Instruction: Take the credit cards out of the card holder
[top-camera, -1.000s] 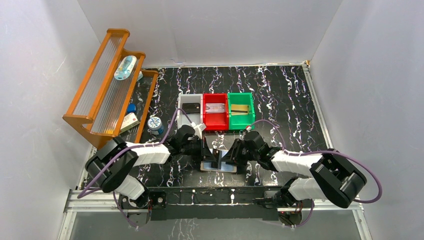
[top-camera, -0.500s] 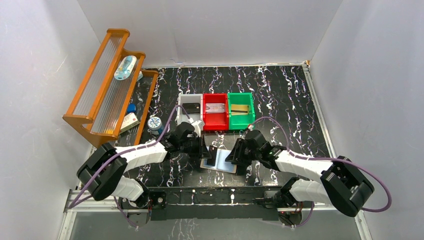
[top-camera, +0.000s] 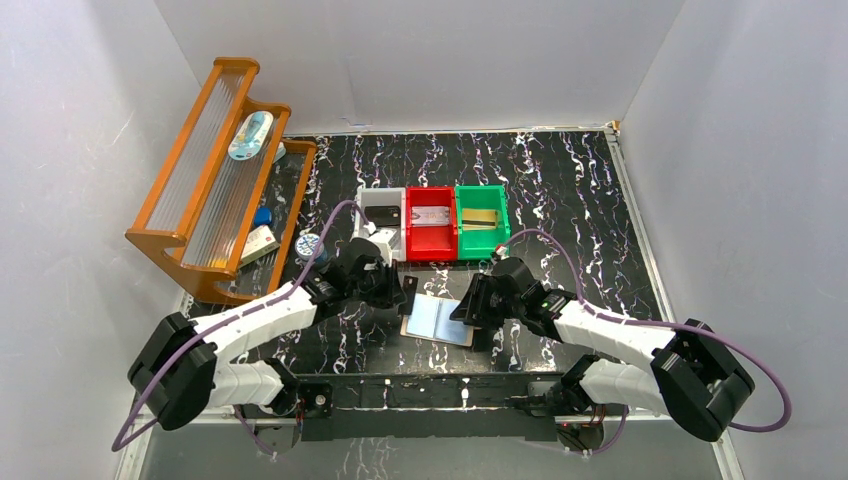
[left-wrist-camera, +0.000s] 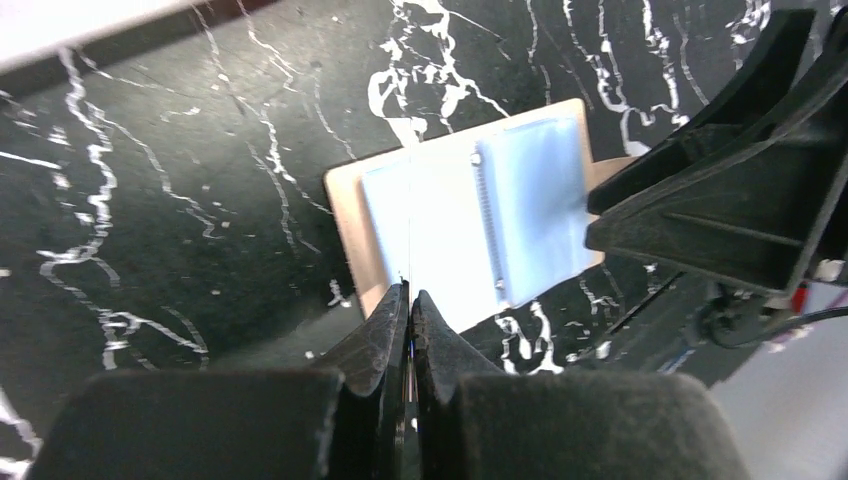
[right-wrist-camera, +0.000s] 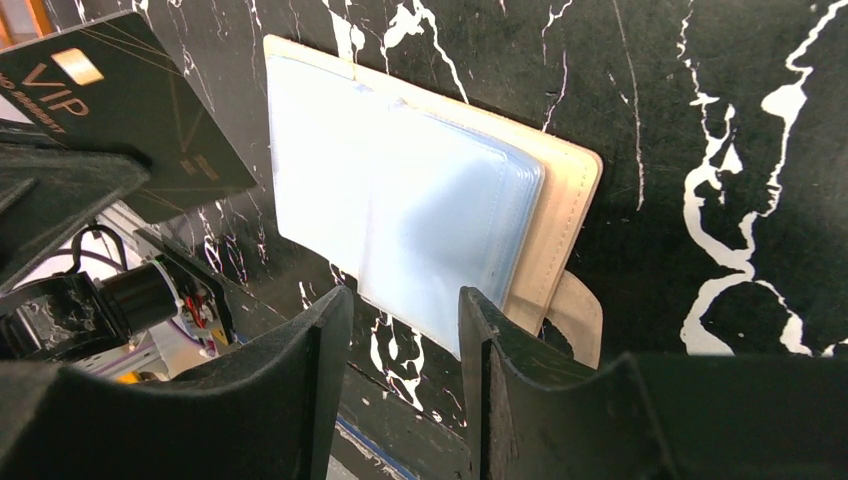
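The tan card holder (top-camera: 438, 321) lies open and flat on the black marbled table, its pale blue pockets (right-wrist-camera: 400, 190) facing up and its strap tab (right-wrist-camera: 580, 310) at the right edge. My left gripper (top-camera: 405, 290) hangs just left of it, shut on a black credit card (right-wrist-camera: 130, 110) marked VIP. In the left wrist view that card shows only as a thin edge between the closed fingers (left-wrist-camera: 410, 295), with the card holder (left-wrist-camera: 470, 215) beyond. My right gripper (right-wrist-camera: 405, 300) is open over the holder's right near edge, with nothing between its fingers.
Behind the holder stands a row of bins: grey (top-camera: 381, 215) with a dark card, red (top-camera: 431, 222) with a pale card, green (top-camera: 481, 218) with a gold card. A wooden rack (top-camera: 215, 170) with small items fills the back left. A round blue tin (top-camera: 310, 245) sits beside it.
My left gripper has pulled back to the left with the black card, clear of the holder. The right gripper's jaws have spread wider, and the blue pockets now show uncovered.
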